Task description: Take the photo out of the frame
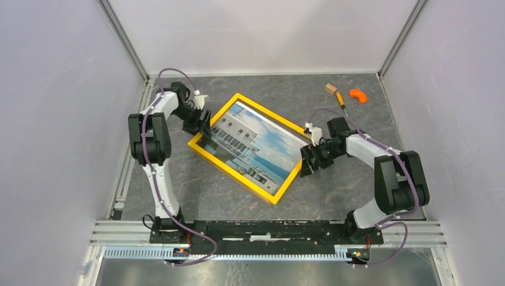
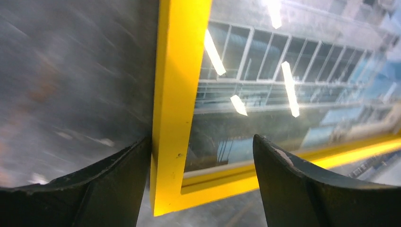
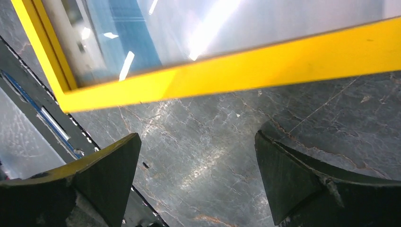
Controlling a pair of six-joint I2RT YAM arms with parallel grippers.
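Note:
The frame (image 1: 231, 173) lies face up and turned at an angle on the dark marble table, its yellow border upward. The photo (image 1: 253, 146) of a white building and blue sky shows inside it. My left gripper (image 1: 202, 128) is open at the frame's left corner. In the left wrist view it (image 2: 201, 139) straddles the yellow border (image 2: 175, 94), one finger beside the outer edge, the other over the photo (image 2: 265, 85). My right gripper (image 1: 308, 162) is open and empty just off the frame's right edge, above bare table (image 3: 197, 137), near the border (image 3: 265, 66).
A small wooden block (image 1: 330, 88), an orange-handled tool (image 1: 340, 99) and an orange piece (image 1: 357, 94) lie at the back right. Grey walls close in the left, right and back. The metal rail (image 1: 268, 235) with the arm bases runs along the near edge.

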